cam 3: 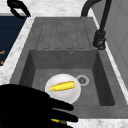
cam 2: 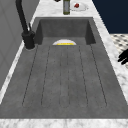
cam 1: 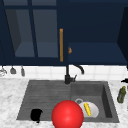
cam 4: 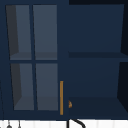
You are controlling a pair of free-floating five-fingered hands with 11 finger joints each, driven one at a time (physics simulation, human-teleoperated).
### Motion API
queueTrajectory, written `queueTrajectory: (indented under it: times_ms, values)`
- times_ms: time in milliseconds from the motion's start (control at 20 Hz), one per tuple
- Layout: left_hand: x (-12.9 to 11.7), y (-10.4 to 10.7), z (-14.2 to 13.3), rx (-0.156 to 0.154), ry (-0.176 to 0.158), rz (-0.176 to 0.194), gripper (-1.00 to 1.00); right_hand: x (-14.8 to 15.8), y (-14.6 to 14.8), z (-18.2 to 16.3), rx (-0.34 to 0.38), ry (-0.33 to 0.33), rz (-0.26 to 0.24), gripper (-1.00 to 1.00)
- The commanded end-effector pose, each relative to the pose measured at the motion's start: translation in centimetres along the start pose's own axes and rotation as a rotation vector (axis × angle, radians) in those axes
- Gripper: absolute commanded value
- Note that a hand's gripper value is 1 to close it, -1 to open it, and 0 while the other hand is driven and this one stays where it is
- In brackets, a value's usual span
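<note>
My left hand [cam 1: 36, 115] hovers at the front edge of the grey drainboard [cam 1: 45, 97], fingers relaxed and holding nothing. It shows at the right edge of the left side view [cam 2: 123, 56] and far off in the right side view [cam 3: 17, 7]. My right hand [cam 3: 25, 107] looms large in the right side view with straight fingers reaching over the counter by the basin's near rim. It also shows at the right edge of the front view [cam 1: 125, 80], just above an olive bottle [cam 1: 122, 94]. A white plate [cam 3: 72, 93] carrying a corn cob [cam 3: 62, 86] lies in the basin.
A red ball [cam 1: 67, 115] overlaps the sink's front rim in the front view. The black faucet [cam 1: 68, 73] stands behind the sink. A small dish with something red [cam 2: 78, 6] sits beyond the bottle [cam 2: 66, 6]. Overhead is a dark blue wall cabinet with a gold handle [cam 4: 61, 97].
</note>
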Motion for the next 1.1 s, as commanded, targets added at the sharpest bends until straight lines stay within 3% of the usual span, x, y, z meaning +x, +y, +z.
queueTrajectory:
  times_ms: [0,200,800,1050]
  values:
    - [0.0,0.0,0.0,0.0,0.0,0.0,0.0,-0.5,-0.3,-1.7,0.08,-0.016,0.008,-1.0]
    - [0.0,0.0,0.0,0.0,0.0,0.0,0.0,-0.6,-0.1,-2.8,0.106,0.007,0.002,-1.0]
    - [0.0,0.0,0.0,0.0,0.0,0.0,0.0,-1.2,1.3,-5.6,0.082,0.006,0.007,-1.0]
    - [0.0,0.0,0.0,0.0,0.0,0.0,0.0,-1.9,1.0,-8.6,0.157,-0.027,0.024,-1.0]
